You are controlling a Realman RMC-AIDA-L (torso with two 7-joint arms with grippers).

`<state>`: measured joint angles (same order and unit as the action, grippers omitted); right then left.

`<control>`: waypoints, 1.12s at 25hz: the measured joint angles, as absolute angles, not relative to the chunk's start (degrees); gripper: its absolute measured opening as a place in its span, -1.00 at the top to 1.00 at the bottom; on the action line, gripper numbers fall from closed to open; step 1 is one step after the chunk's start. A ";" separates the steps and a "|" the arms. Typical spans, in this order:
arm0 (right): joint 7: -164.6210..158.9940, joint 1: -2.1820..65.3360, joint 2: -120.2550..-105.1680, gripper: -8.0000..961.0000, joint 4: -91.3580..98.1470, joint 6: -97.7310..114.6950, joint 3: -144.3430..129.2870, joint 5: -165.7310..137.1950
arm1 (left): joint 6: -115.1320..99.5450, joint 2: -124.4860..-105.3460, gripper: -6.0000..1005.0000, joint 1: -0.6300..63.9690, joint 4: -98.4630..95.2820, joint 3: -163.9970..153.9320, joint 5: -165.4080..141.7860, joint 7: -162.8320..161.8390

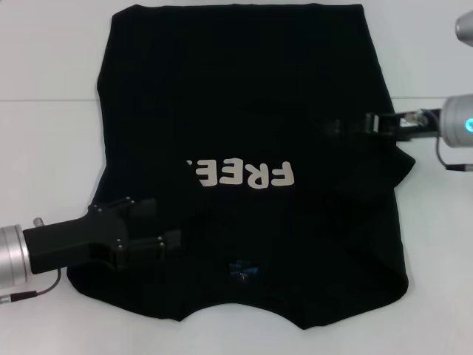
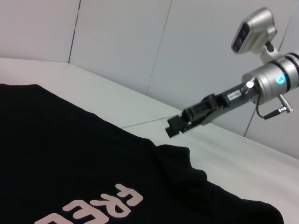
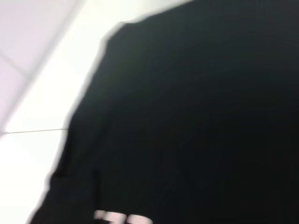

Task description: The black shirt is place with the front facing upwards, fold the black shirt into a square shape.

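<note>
The black shirt [image 1: 251, 111] lies spread on the white table [image 1: 44, 140], front upward, collar at the near edge and hem at the far edge. Cream lettering [image 1: 240, 174] crosses its middle, and a small blue mark [image 1: 242, 269] sits just behind the collar. The left part of the lettering is covered by black cloth. On the right side the cloth is bunched into a fold that juts out beyond the shirt's edge.

The left gripper [image 1: 174, 240] reaches in from the near left and rests low over the shirt's near-left part, its black fingers pointing toward the middle. Against the black cloth, the fingers are spread wide and hold no fabric between them.

The right gripper [image 1: 341, 127] comes in from the right, over the shirt's right side, just beyond the bunched fold. In the left wrist view the same gripper [image 2: 175, 127] hangs above the cloth, not touching it. Its finger spacing cannot be told.
</note>
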<state>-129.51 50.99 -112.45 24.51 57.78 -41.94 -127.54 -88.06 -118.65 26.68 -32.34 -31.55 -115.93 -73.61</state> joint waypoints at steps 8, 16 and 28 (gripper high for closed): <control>-124.86 48.74 -112.13 -0.53 24.54 59.77 -41.90 -119.89 | -88.07 -118.64 -0.75 26.63 -32.35 -31.54 -115.93 -73.76; -137.85 45.72 -108.06 -0.53 25.12 57.35 -42.05 -130.99 | -88.07 -118.50 -0.75 27.00 -32.35 -31.55 -115.93 -74.34; -141.04 47.91 -108.04 -0.53 24.96 54.38 -42.15 -138.33 | -88.06 -118.54 -0.75 27.07 -32.34 -31.65 -115.92 -74.59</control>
